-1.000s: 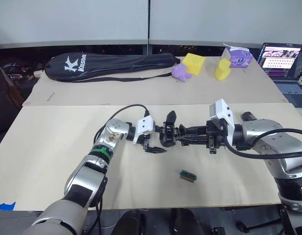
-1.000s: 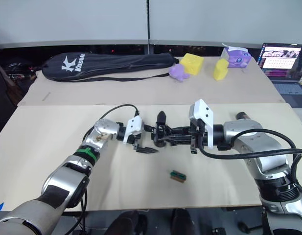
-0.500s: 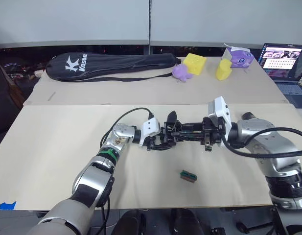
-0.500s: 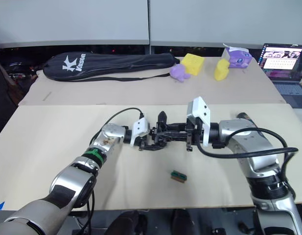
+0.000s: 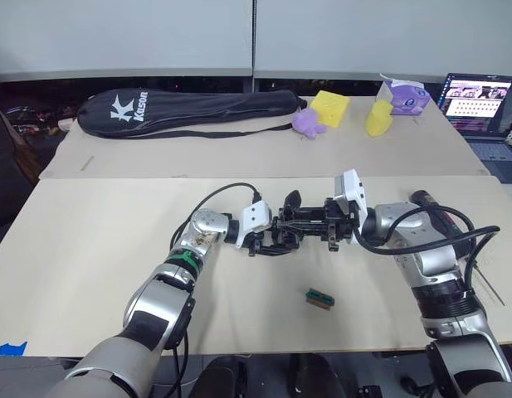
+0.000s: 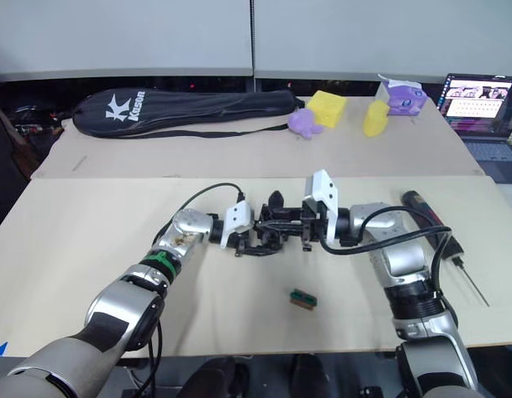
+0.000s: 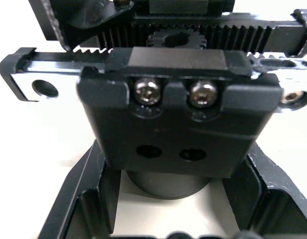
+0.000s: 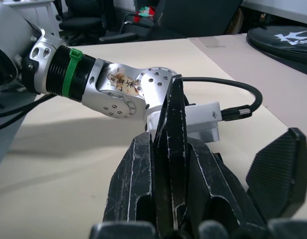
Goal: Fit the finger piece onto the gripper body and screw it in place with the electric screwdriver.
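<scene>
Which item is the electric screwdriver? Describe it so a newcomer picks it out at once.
Start at the front tan table and go to its right side, just beyond the robot's right arm. The electric screwdriver lies flat there. It is a thick black cylinder with red markings, and its thin metal bit points toward the table's front right edge, unlike the arm's looping black cable beside it.

At the centre of the frame the left hand (image 5: pixel 268 242) and the right hand (image 5: pixel 309 225) meet over the beige tabletop (image 5: pixel 90 249), both at the small black mechanical gripper body (image 5: pixel 287 225), whose pointed finger stands up between them. Both hands' fingers are closed on that body. A small green rectangular block (image 5: pixel 319 298) lies below them, apart. At upper left lies a long black racket bag with white lettering (image 5: pixel 189 110); at upper right sit yellow foam shapes (image 5: pixel 330 109) and an open laptop (image 5: pixel 478 104)
</scene>
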Available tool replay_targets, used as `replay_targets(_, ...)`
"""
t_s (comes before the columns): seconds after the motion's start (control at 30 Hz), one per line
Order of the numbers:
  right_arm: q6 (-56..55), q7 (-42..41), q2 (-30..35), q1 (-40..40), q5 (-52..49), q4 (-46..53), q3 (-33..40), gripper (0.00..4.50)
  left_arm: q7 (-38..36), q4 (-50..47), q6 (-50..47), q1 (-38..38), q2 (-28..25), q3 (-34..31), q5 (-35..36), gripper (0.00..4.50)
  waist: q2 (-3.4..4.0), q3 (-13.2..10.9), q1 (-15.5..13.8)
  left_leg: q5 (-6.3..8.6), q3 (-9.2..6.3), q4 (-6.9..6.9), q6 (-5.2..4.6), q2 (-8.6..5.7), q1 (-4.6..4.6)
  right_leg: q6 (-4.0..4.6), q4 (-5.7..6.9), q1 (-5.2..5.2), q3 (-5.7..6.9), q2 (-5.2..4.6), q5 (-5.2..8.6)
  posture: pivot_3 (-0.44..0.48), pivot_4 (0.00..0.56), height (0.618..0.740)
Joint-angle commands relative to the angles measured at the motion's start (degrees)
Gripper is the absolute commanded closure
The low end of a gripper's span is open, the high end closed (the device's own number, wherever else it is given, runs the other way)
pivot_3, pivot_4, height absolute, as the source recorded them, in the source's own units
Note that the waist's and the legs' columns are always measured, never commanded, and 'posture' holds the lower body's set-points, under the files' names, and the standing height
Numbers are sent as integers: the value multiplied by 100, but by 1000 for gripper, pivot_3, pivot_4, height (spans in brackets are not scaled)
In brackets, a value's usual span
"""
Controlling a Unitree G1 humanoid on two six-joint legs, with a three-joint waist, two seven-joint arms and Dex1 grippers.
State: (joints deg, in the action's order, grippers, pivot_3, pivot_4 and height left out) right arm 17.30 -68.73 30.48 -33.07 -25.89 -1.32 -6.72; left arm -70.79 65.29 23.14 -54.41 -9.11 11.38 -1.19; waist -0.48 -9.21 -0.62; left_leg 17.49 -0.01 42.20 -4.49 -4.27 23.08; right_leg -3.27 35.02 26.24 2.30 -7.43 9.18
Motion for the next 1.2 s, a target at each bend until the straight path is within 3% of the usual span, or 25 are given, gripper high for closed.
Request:
replay_targets(0.03,-118,-29,-63,-30,5,31,44,4100,-62,-34,95,-43,48,12,-70,2189,0,0,1,0,-1,0,0,0,0,0,0,0,0,0,0,0,150,723)
replay_targets(0.83,-357,-201,-170,140,422,-643,-183,4100,-71,-123,138,25,37,-20,-129,2189,1,5,7,0,-1,-1,1,0,-11,0,2,-6,-1,0,0,0,150,723)
replay_targets(1.03,-778,-4,-265,511,430,-838,-2,4100,-52,-180,121,66,29,-24,-117,2189,-3,18,4,0,-1,-4,1,0,-16,0,2,-9,-1,0,0,0,150,723)
replay_targets(1.2,-773,-321,-301,548,343,-1052,-79,4100,-65,-231,101,80,7,-29,-100,2189,-2,26,9,0,1,-4,1,0,-21,0,1,-13,-3,0,0,0,150,723)
